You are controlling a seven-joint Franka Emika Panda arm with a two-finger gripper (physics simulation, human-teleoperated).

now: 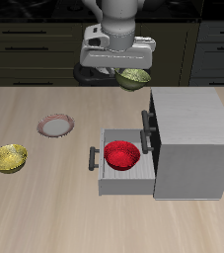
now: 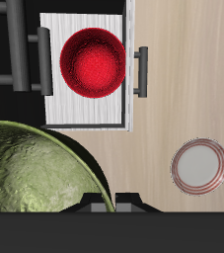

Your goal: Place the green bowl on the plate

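The green bowl (image 1: 135,78) hangs in the air above the back of the table, olive and glossy, with my gripper (image 1: 129,68) shut on its rim. In the wrist view the green bowl (image 2: 33,170) looms large and close beside my gripper (image 2: 112,203). The plate (image 1: 55,126) lies flat on the table, pale in the centre with a reddish-pink rim, well away from the held bowl and nearer the table's front. The plate (image 2: 200,165) also shows in the wrist view, with nothing on it.
A grey cabinet (image 1: 190,138) stands on the table with its drawer (image 1: 111,176) pulled out, and a red bowl (image 1: 121,155) sits inside it. A yellow bowl (image 1: 9,158) rests on the table in front and to the left of the plate.
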